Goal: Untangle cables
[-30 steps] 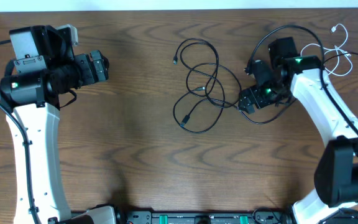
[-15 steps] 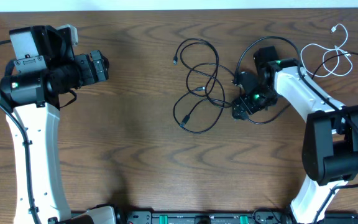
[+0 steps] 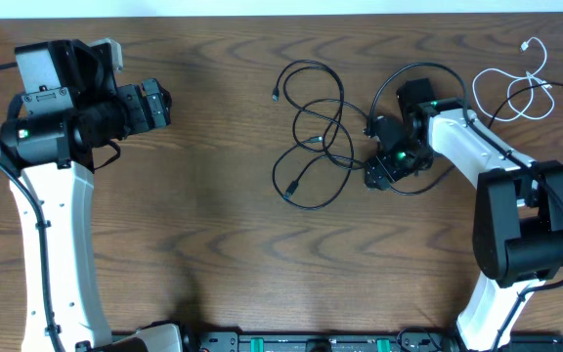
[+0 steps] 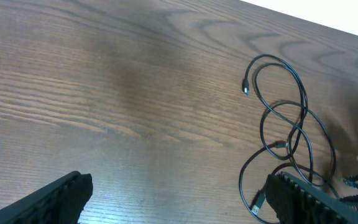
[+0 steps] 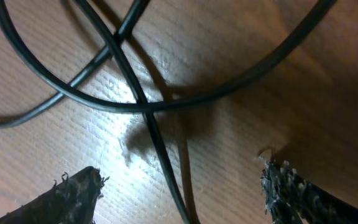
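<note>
Thin, glossy black cables [image 3: 311, 137], count unclear, are looped on the wood-grain bench [image 3: 213, 244] near its far edge. One white cable [image 3: 521, 83] is curled at the far right corner. Left gripper [image 4: 179, 202] and right gripper [image 5: 179, 186] are spread wide, nothing clamped.

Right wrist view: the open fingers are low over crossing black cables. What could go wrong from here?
1. Several strands of the black cables cross just ahead of the right gripper. Closing here may pinch more than one strand, and a pull could then tighten the tangle.
2. The white cable lies close beside the right arm; a wide pull might drag it along.
</note>
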Tool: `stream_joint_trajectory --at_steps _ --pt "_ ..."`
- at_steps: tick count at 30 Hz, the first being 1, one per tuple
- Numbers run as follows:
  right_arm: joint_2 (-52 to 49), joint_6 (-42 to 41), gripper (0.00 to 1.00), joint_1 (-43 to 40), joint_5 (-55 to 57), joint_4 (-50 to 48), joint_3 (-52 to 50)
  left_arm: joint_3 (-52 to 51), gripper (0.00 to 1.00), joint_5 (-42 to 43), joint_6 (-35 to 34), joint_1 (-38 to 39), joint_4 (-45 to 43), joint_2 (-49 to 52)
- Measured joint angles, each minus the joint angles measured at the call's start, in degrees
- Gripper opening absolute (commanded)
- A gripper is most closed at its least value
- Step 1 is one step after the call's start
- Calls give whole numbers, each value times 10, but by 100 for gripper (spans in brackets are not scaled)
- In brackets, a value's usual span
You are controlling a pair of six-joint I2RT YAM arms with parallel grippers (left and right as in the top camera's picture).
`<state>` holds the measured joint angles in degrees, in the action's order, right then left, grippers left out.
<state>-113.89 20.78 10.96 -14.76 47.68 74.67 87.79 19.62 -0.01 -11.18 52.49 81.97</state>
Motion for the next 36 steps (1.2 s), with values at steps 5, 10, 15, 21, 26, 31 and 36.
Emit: stream_joint_trajectory --at_steps 5,10,15,21,26,31,36 --pt "13 0 75 0 0 -39 -25 0 94 0 0 0 0 0" --pt "19 4 69 0 0 -62 -40 0 94 0 0 0 0 0" --pt "22 6 65 1 3 -67 -46 0 94 0 0 0 0 0" --pt "23 -24 61 18 44 -68 -47 0 94 0 0 0 0 0" --pt "23 -60 44 41 97 -64 -47 0 94 0 0 0 0 0" --pt "23 -87 1 59 132 -55 -48 0 94 0 0 0 2 0" --pt "24 -117 1 71 140 -56 -49 0 94 0 0 0 6 0"
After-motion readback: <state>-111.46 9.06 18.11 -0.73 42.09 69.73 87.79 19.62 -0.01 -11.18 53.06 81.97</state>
